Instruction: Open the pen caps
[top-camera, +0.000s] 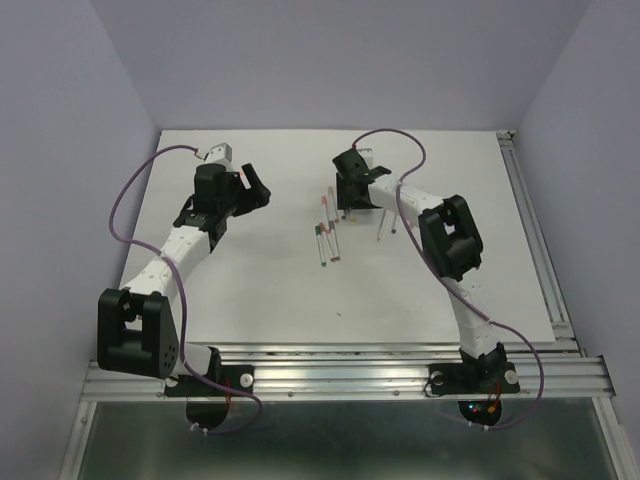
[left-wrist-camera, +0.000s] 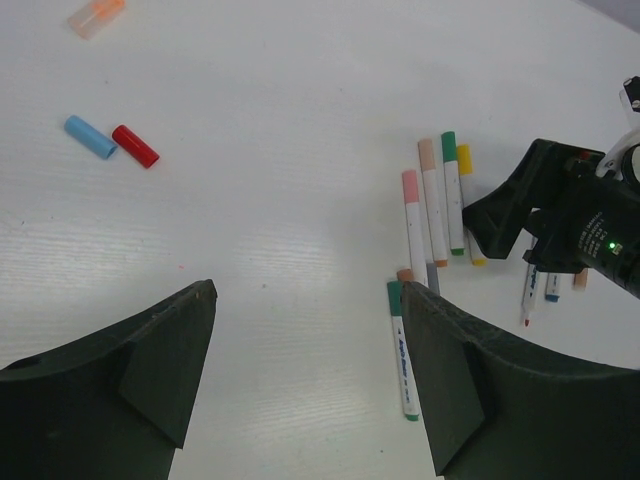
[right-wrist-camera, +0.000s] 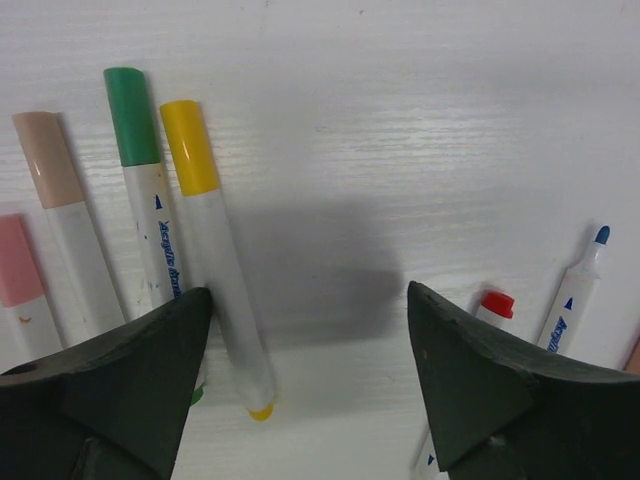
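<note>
Fingers (right-wrist-camera: 110, 380) of right gripper (right-wrist-camera: 308, 295) spread wide, yellow-capped pen between them, low over bare white table (right-wrist-camera: 400, 100). Yellow-capped pen (right-wrist-camera: 205, 250) just beside one finger, its end clear of it. Green-capped pen (right-wrist-camera: 140, 190), tan-capped pen (right-wrist-camera: 55, 190), pink-capped pen (right-wrist-camera: 20, 290) alongside in row. Red-tipped pen (right-wrist-camera: 490, 305) and blue-tipped pen (right-wrist-camera: 575, 295), both uncapped, by other finger. Left gripper (left-wrist-camera: 308, 290) also agape, empty; teal-capped pen (left-wrist-camera: 403, 360) just beside its finger. Loose blue cap (left-wrist-camera: 90, 137) and red cap (left-wrist-camera: 135, 146) end to end on table, orange cap (left-wrist-camera: 97, 15) farther off, alone
</note>
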